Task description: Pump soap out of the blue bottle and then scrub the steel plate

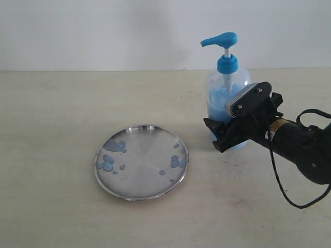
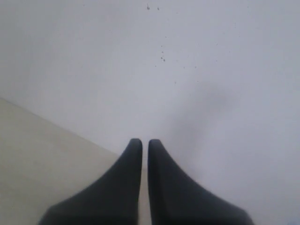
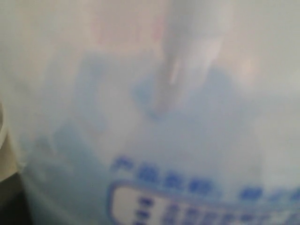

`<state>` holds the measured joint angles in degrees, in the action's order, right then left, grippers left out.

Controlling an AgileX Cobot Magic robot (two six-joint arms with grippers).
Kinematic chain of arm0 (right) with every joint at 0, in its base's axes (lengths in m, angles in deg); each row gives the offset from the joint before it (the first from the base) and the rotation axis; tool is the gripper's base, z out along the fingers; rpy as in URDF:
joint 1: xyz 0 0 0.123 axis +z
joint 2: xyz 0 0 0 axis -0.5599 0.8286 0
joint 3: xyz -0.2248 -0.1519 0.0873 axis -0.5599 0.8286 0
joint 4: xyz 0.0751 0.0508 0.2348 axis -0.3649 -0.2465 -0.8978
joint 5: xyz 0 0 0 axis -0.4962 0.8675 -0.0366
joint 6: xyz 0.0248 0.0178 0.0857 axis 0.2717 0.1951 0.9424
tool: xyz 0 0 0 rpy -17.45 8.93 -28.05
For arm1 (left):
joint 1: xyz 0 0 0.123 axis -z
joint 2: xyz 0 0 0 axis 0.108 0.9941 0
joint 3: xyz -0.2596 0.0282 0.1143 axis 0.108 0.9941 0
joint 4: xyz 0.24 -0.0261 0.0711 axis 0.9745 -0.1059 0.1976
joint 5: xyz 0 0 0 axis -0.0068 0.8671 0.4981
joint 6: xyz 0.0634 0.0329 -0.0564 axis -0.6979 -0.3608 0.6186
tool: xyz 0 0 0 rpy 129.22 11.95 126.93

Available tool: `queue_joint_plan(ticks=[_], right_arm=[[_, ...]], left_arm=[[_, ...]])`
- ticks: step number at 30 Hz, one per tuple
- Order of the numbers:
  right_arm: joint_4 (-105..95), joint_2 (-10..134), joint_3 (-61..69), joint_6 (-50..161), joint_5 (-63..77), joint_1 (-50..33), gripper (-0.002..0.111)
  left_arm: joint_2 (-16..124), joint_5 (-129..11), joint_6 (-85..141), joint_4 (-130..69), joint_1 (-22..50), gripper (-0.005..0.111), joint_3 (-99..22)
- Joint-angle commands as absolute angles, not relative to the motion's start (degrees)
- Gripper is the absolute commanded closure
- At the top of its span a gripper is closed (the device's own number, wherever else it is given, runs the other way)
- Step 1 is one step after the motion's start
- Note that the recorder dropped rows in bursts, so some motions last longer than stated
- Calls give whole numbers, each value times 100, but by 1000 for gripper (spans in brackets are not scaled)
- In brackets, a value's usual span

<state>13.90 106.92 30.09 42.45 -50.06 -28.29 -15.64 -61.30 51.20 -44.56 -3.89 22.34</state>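
Steel plate (image 1: 146,166), round and shiny, lies flat on the beige table (image 1: 51,129), left of the blue bottle (image 1: 228,85) and apart from it. Light blue soap (image 1: 108,163) droplets sit in clusters near the plate's left and right rim, with the centre mostly bare. More soap fills the lower part of the bottle. The bottle stands upright with its bright blue pump head (image 1: 220,40) on top, spout pointing left.

The right gripper (image 1: 223,133) comes in low from the right and straddles the bottle's lower body. One black finger (image 1: 214,135) lies across the front near the base; the other finger is hidden behind the bottle. The jaws are spread around the bottle, but I cannot tell whether they actually squeeze it. A black cable (image 1: 279,175) trails from that arm. The right wrist view is filled by the blurred bottle wall (image 3: 150,140) and its blue printed label (image 3: 187,201), very close.

The left gripper (image 2: 145,143) is well away from the bottle and plate. Its dark fingers are pressed nearly together, holding nothing, and point at a pale wall (image 2: 187,70) above the table edge.
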Motion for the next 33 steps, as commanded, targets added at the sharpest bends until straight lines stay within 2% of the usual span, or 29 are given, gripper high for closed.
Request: queue_joint_plan(ticks=[1, 7, 13, 16, 21, 33], right_arm=[[1986, 10721, 3054, 4050, -4551, -2816, 108], [2344, 10721, 3054, 4050, -4580, -2816, 108], [2473, 10721, 3054, 4420, -4602, -2764, 108], [2466, 10721, 3049, 4420, -4528, -2465, 108], [1706, 10721, 3049, 4304, -4189, -2152, 108], [1694, 10721, 3049, 3970, -3878, -2152, 108]], left_arm=[[-1573, -5869, 5506, -4512, -365, 102, 2227], [-388, -5717, 5221, -4406, -365, 102, 1895], [2249, -5523, 3403, -4186, -294, 102, -42], [3225, -5589, 3266, -4186, 203, 102, -657], [4153, -5819, 2468, -4169, 1495, 102, -1534], [5542, -6787, 2254, -3165, 2364, 102, -2360]])
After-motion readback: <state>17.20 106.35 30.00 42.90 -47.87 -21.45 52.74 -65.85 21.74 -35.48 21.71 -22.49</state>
